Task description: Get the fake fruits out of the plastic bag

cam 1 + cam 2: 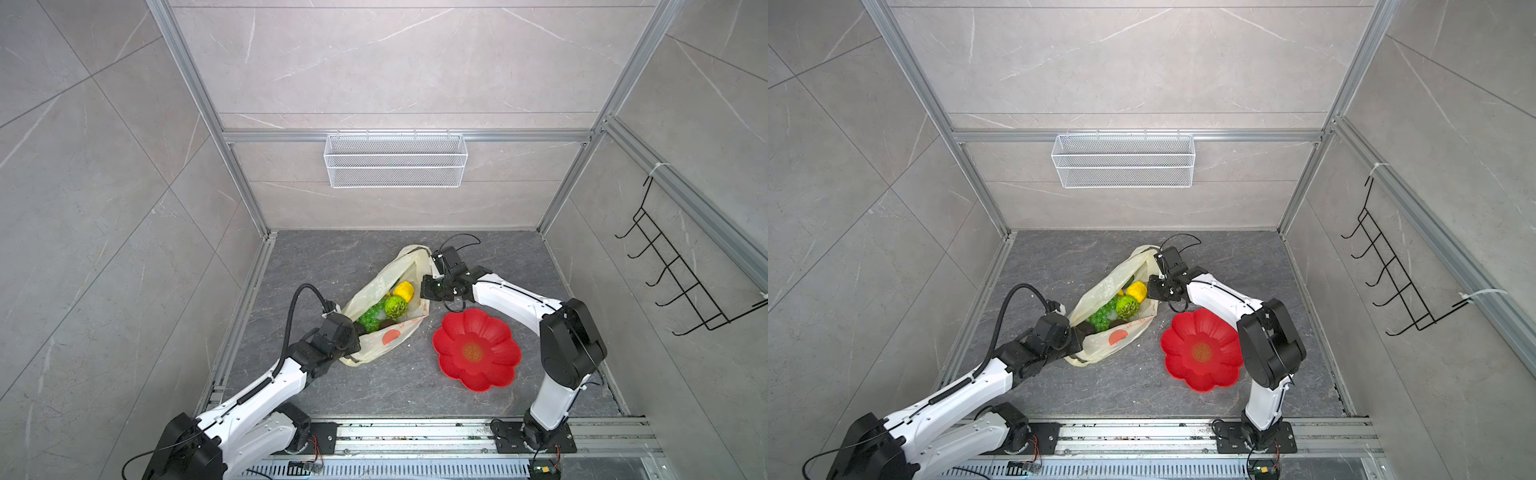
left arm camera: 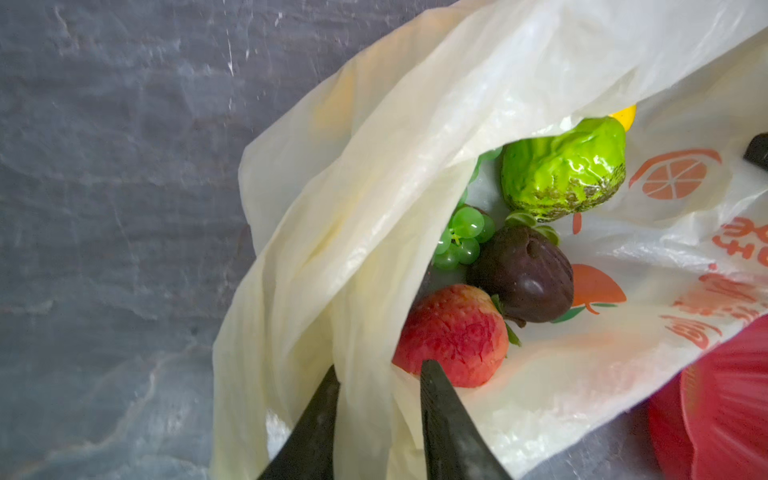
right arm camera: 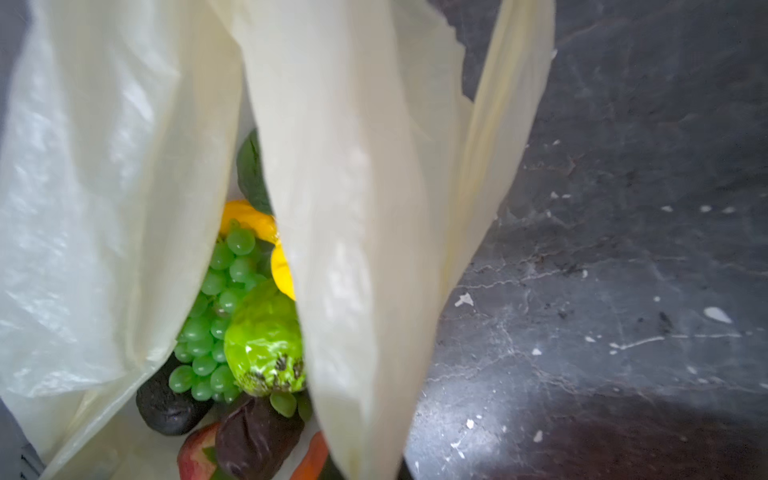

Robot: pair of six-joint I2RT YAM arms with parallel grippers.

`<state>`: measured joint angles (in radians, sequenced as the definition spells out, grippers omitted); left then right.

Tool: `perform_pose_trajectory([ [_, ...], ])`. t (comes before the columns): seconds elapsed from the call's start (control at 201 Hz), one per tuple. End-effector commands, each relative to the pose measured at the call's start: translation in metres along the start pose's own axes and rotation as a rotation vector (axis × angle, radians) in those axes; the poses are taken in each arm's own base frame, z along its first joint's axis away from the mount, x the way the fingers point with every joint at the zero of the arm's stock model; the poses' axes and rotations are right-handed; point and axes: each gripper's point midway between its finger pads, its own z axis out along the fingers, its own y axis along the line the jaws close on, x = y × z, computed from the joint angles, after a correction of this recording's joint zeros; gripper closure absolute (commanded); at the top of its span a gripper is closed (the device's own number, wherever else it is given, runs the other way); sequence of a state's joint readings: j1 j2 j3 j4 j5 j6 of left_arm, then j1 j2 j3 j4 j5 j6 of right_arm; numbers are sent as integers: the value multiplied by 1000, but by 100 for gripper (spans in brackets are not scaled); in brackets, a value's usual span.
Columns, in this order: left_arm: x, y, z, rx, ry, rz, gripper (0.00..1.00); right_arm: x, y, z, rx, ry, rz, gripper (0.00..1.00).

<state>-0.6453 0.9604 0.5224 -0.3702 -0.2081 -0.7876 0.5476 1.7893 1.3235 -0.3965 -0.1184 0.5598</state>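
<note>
The plastic bag (image 1: 376, 291) lies on the dark floor with its mouth pulled open between my two grippers. Fake fruits sit inside: a yellow citrus (image 1: 404, 290), a bumpy green fruit (image 1: 395, 306) and a green grape bunch (image 1: 371, 318). The left wrist view also shows a red strawberry (image 2: 453, 332) and a dark brown piece (image 2: 523, 278). My left gripper (image 2: 378, 370) is at the bag's near end. Its jaws stand apart with a fold of bag film hanging loosely between them. My right gripper (image 1: 427, 286) is at the far end, shut on a strip of the bag's edge.
A red flower-shaped plate (image 1: 478, 349) lies empty on the floor to the right of the bag, under my right arm. A white wire basket (image 1: 395, 160) hangs on the back wall. A black hook rack (image 1: 673, 270) hangs on the right wall.
</note>
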Motion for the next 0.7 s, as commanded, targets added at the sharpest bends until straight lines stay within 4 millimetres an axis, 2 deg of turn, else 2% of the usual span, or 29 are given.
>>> perform_pose_trajectory([
  [0.0, -15, 13, -31, -102, -57, 25, 49, 2, -11, -8, 57, -9, -53, 96],
  [0.095, -37, 7, -55, -108, -112, 75, 36, 0, -10, -6, 56, -10, -56, 96],
  [0.179, -58, -8, -73, -73, -160, 109, 27, -2, -8, -4, 50, -10, -54, 96],
  [0.309, -86, -40, -83, -17, -199, 221, 20, -3, -8, -2, 50, -10, -56, 95],
  [0.393, -101, -61, -69, -36, -180, 314, 18, -4, -6, -3, 46, -12, -58, 95],
  [0.458, -107, -74, -47, -75, -132, 380, 16, -4, -5, -3, 42, -12, -57, 95],
  [0.523, -110, -83, -22, -111, -84, 435, 9, -4, -6, -4, 41, -12, -55, 95],
  [0.598, -114, -86, 2, -191, -46, 494, 1, -4, -5, -6, 40, -17, -53, 95],
  [0.692, -119, -81, 25, -300, -15, 560, 0, -3, -7, -7, 44, -20, -50, 95],
])
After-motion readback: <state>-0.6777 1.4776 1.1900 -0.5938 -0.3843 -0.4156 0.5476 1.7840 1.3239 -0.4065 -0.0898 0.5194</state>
